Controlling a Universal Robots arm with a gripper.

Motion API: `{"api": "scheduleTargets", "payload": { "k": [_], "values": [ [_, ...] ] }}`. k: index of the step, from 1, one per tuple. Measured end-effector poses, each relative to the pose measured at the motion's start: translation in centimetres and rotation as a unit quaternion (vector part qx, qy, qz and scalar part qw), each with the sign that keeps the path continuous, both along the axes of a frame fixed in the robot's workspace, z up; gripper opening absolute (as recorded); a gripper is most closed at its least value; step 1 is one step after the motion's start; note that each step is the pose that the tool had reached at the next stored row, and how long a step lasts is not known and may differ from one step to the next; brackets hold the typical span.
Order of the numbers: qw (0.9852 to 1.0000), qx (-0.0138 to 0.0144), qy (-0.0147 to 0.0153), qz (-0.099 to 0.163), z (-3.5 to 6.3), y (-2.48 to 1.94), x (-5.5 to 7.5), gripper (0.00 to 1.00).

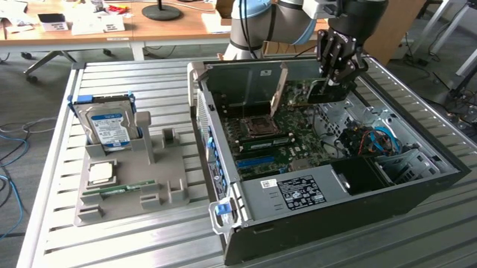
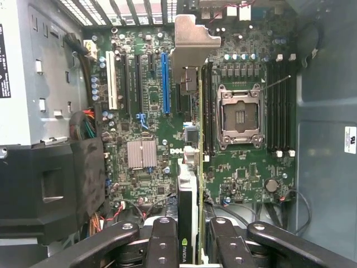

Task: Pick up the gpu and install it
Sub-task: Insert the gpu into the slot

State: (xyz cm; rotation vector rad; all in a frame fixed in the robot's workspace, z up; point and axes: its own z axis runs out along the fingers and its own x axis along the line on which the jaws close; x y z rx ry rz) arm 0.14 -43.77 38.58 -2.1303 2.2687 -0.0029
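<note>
From the exterior view, a big black computer case (image 1: 298,195) lies on its side on the metal bench (image 1: 134,245), with its open side facing up. The green motherboard (image 1: 283,134) sits inside the case. The robot arm reaches down into the case near its back wall. The claw (image 1: 337,78) is clamped on the gpu (image 1: 328,92). The gpu stands on its edge over the motherboard, inside the case. Beside the case, on the exterior view's left, a grey holder (image 1: 171,167) rests on the bench. A hard drive (image 1: 110,125) with a blue label stands in the holder. A flat processor chip (image 1: 100,172) and a green RAM stick (image 1: 123,188) lie in it too.

From the wrist view, the camera looks down into the case. The black fingers (image 2: 162,240) squeeze the gpu from both sides, and the gpu shows its thin edge. Its silvery bracket (image 2: 192,39) is at the far end from the claw. Under the gpu is the motherboard, with a blue slot (image 2: 165,84) to one side of it and the square processor socket (image 2: 240,114) to the other. I cannot tell if the gpu touches the motherboard.
</note>
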Motion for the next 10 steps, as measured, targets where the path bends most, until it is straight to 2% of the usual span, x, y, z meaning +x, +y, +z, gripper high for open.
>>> {"api": "scheduleTargets", "payload": {
  "k": [10],
  "values": [
    [1.0000, -0.0011, 0.0001, 0.000, -0.30, 0.00, 0.00, 0.27]
  ]
}}
